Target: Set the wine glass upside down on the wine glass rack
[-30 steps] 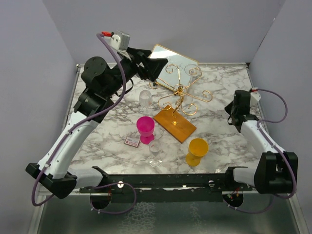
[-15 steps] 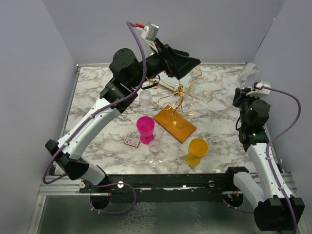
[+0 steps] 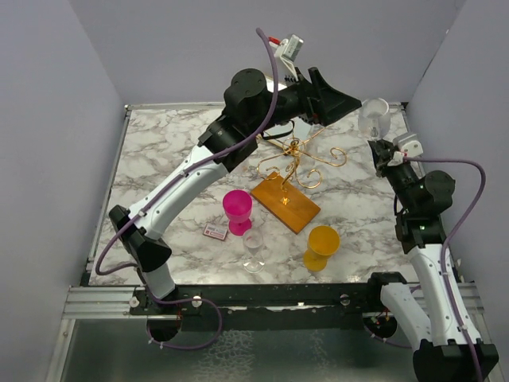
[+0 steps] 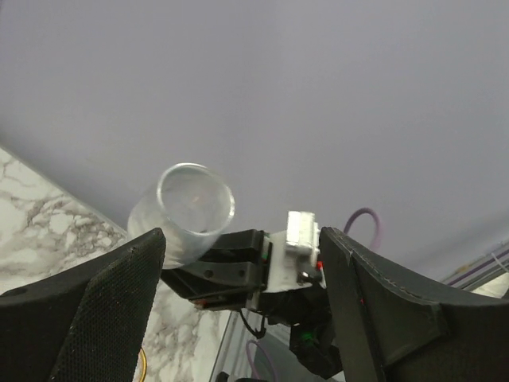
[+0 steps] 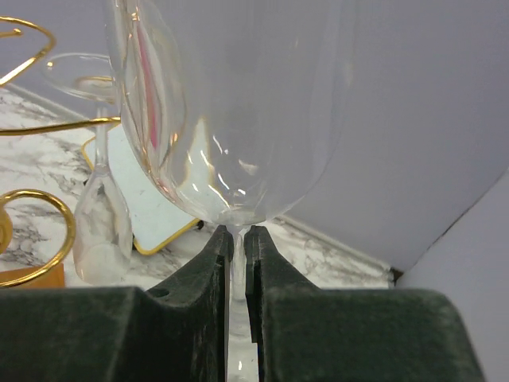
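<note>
step: likely handover | right fingers (image 5: 254, 251) clenched on wine glass (image 3: 374, 117) stem | left fingers (image 3: 343, 99) released, empty | next: invert onto wine glass rack (image 3: 296, 155)

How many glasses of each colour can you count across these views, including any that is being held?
Clear: 4 (the held wine glass, the standing clear glass, the upside-down clear glass seen from the right wrist, and another clear glass at the left of the rack)
Pink: 1 (the pink goblet)
Yellow: 1 (the yellow goblet)
Total: 6
</note>
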